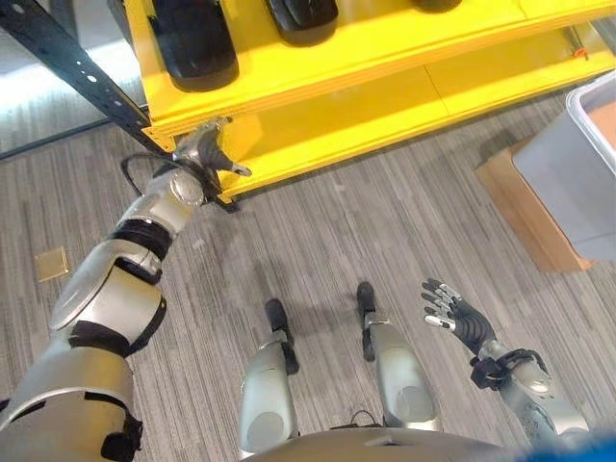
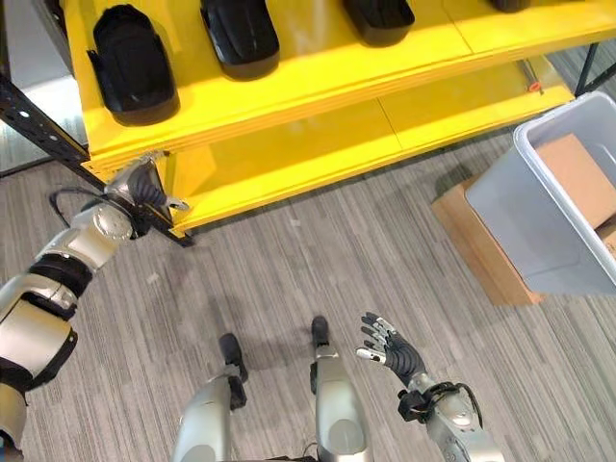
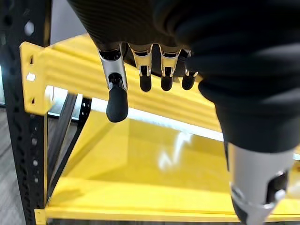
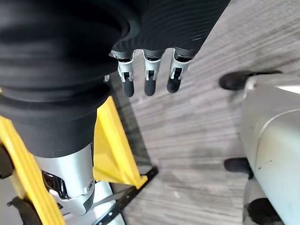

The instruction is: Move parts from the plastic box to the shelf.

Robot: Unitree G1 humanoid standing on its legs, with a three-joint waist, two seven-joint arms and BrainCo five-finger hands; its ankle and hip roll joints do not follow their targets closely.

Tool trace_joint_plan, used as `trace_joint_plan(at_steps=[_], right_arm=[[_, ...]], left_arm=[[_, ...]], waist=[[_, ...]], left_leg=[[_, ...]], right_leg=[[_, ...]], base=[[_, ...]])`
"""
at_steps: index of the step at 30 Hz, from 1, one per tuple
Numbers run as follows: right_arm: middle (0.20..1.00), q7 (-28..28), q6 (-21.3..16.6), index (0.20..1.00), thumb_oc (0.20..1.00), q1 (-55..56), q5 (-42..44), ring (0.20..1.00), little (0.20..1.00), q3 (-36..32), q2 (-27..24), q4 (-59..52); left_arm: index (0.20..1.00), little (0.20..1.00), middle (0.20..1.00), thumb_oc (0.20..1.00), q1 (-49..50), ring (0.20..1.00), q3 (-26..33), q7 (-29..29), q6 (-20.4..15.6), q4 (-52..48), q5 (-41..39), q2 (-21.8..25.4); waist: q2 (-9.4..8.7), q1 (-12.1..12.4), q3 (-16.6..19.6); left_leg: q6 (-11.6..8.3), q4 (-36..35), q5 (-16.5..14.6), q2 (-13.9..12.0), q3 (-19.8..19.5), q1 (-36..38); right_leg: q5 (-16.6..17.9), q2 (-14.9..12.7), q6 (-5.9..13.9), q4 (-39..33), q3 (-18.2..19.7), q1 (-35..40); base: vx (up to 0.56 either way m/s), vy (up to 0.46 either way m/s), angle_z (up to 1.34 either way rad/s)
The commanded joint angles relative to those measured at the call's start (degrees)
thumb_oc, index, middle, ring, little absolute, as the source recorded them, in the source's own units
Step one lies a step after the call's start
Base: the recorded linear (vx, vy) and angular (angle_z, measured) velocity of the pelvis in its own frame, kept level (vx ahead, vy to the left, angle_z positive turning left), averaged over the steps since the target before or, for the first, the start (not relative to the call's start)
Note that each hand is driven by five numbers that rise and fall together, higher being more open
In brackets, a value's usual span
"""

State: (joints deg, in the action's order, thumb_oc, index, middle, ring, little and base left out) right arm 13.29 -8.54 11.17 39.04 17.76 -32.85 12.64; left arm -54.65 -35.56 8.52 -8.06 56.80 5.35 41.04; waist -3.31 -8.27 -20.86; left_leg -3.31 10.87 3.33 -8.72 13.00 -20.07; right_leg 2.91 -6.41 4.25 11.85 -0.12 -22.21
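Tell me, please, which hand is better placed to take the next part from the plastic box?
The right hand, probably. It is open and empty, and the plastic box stands on the robot's right side. The left hand, also empty, is far from it, at the corner of the yellow shelf, where black parts lie.

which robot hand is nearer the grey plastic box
Right. The right robot hand hangs open over the floor, below and left of the plastic box in the eye views. The left robot hand is across the scene at the yellow shelf's corner.
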Motion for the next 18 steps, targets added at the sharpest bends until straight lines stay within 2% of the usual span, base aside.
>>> trace_joint_plan(at_steps=[1,3,6,7,10,11,12,14,18], right_arm=[[1.0,-0.2,-2.8,1.0,1.0,1.1,-1.5,1.0,1.0,-3.1,-1.9,-3.8],[1.0,-0.5,-3.1,1.0,1.0,1.6,-2.3,1.0,1.0,-4.1,-1.6,-4.0],[1.0,-0.7,-3.2,1.0,1.0,1.7,-2.5,1.0,1.0,-4.6,-1.5,-4.1],[1.0,-0.7,-3.5,1.0,1.0,2.2,-2.6,1.0,1.0,-5.7,-1.1,-4.6],[1.0,-1.0,-3.5,1.0,1.0,2.5,-3.4,1.0,1.0,-6.8,-0.6,-5.3],[1.0,-1.1,-3.4,1.0,1.0,2.0,-3.8,1.0,1.0,-6.8,0.1,-5.4],[1.0,-1.1,-3.4,1.0,1.0,2.0,-3.8,1.0,1.0,-6.8,0.0,-5.4],[1.0,-1.1,-3.5,1.0,1.0,1.3,-3.8,1.0,1.0,-6.5,0.6,-5.9],[1.0,-1.7,-4.0,1.0,1.0,0.3,-4.1,1.0,1.0,-5.9,1.4,-7.7]], left_arm=[[1.0,1.0,1.0,1.0,2.2,1.0,5.7,-0.7,-2.8,-5.1,-3.5,1.6],[1.0,1.0,1.0,1.0,9.4,1.0,8.5,-1.1,-4.0,-12.4,-5.5,1.8],[1.0,1.0,1.0,1.0,12.6,1.0,9.5,-1.8,-4.6,-14.8,-7.2,1.9],[1.0,1.0,1.0,1.0,19.6,1.0,12.8,-3.1,-5.8,-18.9,-11.2,1.5],[1.0,1.0,1.0,1.0,30.3,1.0,16.9,-5.7,-7.0,-26.3,-16.2,0.4],[1.0,1.0,1.0,1.0,38.1,1.0,20.0,-7.5,-8.6,-29.8,-21.3,-2.1],[1.0,1.0,1.0,1.0,38.1,1.0,20.0,-7.5,-8.6,-29.8,-21.3,-2.0],[1.0,1.0,1.0,1.0,43.3,1.0,22.1,-8.9,-9.8,-33.0,-25.7,-4.7],[1.0,1.0,1.0,1.0,52.8,1.0,25.4,-12.1,-9.9,-39.1,-35.8,-11.3]], waist=[[0.27,-0.5,0.3],[0.76,0.2,0.8],[0.98,0.4,0.9],[1.47,1.0,1.6],[2.22,1.8,3.0],[2.76,2.5,4.7],[2.79,2.4,4.9],[2.99,3.0,6.0],[2.99,4.1,9.4]], left_leg=[[-2.32,3.6,-1.0,-1.8,-6.9,-0.8],[-2.37,2.7,-0.9,-1.7,-6.9,1.0],[-2.44,2.3,-0.7,-1.8,-6.8,1.7],[-2.47,1.2,-0.3,-1.8,-6.8,2.9],[-2.56,-1.2,0.4,-1.8,-6.7,5.6],[-2.69,-3.8,1.1,-1.6,-6.2,8.3],[-2.69,-3.9,1.3,-1.7,-6.2,8.1],[-2.62,-5.2,1.5,-1.6,-5.9,10.1],[-2.27,-7.4,1.7,-1.3,-5.8,13.3]], right_leg=[[-2.0,-5.9,4.93,3.7,0.4,2.7],[-2.3,-6.0,4.87,3.2,-0.1,4.4],[-2.3,-6.0,4.83,2.9,-0.3,5.1],[-2.3,-5.9,4.74,2.5,-0.5,6.0],[-2.2,-5.8,4.7,1.0,-1.2,8.3],[-2.3,-5.8,4.78,-0.6,-1.6,10.5],[-2.1,-5.8,4.77,-0.7,-1.6,10.4],[-2.2,-5.9,4.83,-1.7,-2.0,12.3],[-2.0,-5.9,4.83,-3.8,-2.7,15.6]], base=[[0.01,0.001,0.08],[0.01,-0.009,0.08],[0.01,-0.007,0.05],[0.02,0.002,0.06],[0.06,0.001,0.03],[0.08,0.011,0.08],[0.08,0.011,0.1],[0.05,0.0,0.07],[0.08,-0.008,0.01]])
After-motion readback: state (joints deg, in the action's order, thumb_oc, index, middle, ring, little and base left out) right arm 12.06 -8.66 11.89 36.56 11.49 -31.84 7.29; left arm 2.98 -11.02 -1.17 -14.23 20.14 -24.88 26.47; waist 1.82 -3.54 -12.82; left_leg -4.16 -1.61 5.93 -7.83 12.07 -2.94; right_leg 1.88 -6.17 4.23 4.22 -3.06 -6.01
